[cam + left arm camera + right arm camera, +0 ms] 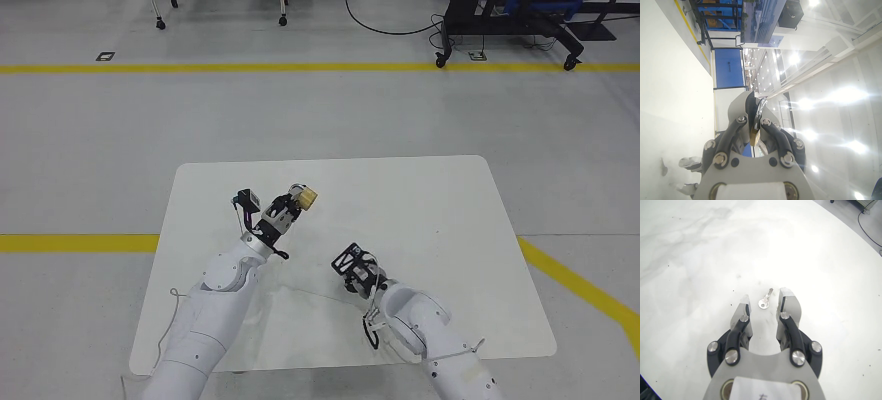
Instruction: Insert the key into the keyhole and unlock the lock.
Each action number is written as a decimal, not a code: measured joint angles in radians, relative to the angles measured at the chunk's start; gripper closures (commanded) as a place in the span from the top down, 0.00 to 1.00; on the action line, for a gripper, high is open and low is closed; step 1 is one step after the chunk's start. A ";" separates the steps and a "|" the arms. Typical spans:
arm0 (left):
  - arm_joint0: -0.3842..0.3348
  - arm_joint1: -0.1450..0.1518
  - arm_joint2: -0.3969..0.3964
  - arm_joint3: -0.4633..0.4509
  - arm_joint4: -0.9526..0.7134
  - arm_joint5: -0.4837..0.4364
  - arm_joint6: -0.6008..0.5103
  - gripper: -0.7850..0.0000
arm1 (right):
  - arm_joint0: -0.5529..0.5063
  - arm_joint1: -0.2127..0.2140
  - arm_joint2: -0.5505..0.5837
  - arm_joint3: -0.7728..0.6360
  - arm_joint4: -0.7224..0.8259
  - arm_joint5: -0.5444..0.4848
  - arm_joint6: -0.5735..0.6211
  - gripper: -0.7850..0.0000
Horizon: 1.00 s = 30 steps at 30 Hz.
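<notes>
Brass lock (307, 196), one; silver key (763, 303), one.

Left arm (215, 285) raised, jaws clamped shut, seemingly tilted upward; right arm (425, 335) low, jaws spread wide.

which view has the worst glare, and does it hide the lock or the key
Left wrist view: ceiling lamps flare in long streaks, but the lock, gripped in the left claw, is clear of them. Right wrist view: even light, no glare, a faint shadow on the table under the open right claw; the key is plain. Top view: evenly lit.
</notes>
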 measured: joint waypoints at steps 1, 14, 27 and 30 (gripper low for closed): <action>0.000 0.000 0.000 0.000 0.000 0.000 0.000 0.00 | 0.007 -0.001 -0.004 0.006 0.002 -0.001 0.011 0.37; 0.000 0.000 0.000 0.000 0.000 0.000 0.000 0.00 | 0.043 -0.009 -0.044 0.044 -0.074 0.040 0.064 0.31; 0.000 0.000 0.000 0.000 0.000 0.000 0.000 0.00 | 0.060 -0.019 -0.077 0.052 -0.120 0.050 0.084 0.00; 0.000 0.000 0.000 0.000 0.000 0.000 0.000 0.00 | 0.033 -0.014 -0.057 0.011 -0.129 0.051 0.067 0.00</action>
